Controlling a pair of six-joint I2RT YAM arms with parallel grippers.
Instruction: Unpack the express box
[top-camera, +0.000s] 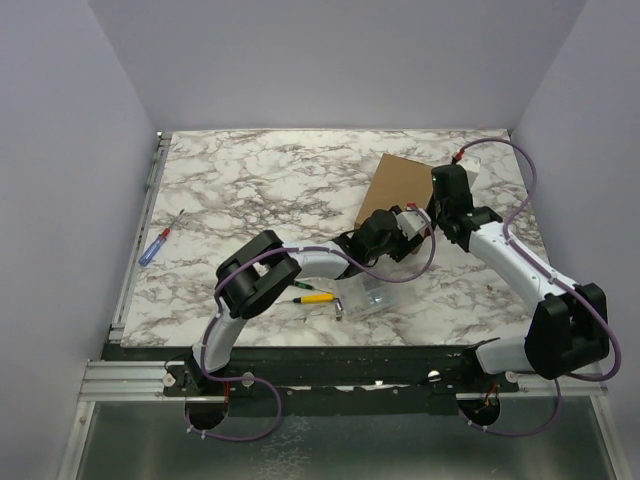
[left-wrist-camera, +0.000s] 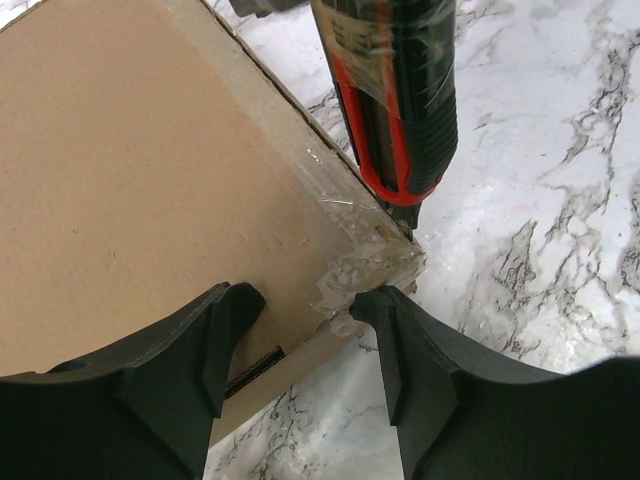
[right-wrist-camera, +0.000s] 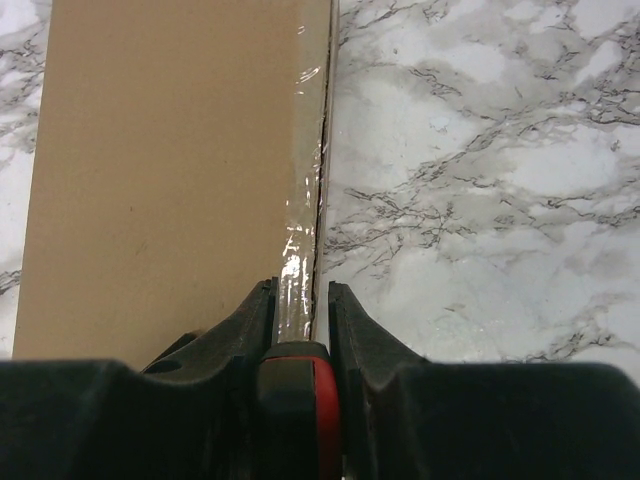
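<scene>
Top external: clear case (top-camera: 362, 297) near express box (top-camera: 395, 180); right gripper (right-wrist-camera: 300, 288) clamps cutter (left-wrist-camera: 400, 110), left gripper (left-wrist-camera: 310, 298) apart.

The express box (right-wrist-camera: 160, 170) is matt brown cardboard, its edge sealed with glossy, wrinkled clear tape (right-wrist-camera: 297, 270). The cutter (left-wrist-camera: 400, 100) is glossy black-and-red plastic. The tabletop (right-wrist-camera: 480, 150) is smooth and marble-patterned.

You can read nothing: the express box (top-camera: 395, 190) is plain, and the print on the black-and-red cutter (left-wrist-camera: 400, 100) is blurred.
</scene>
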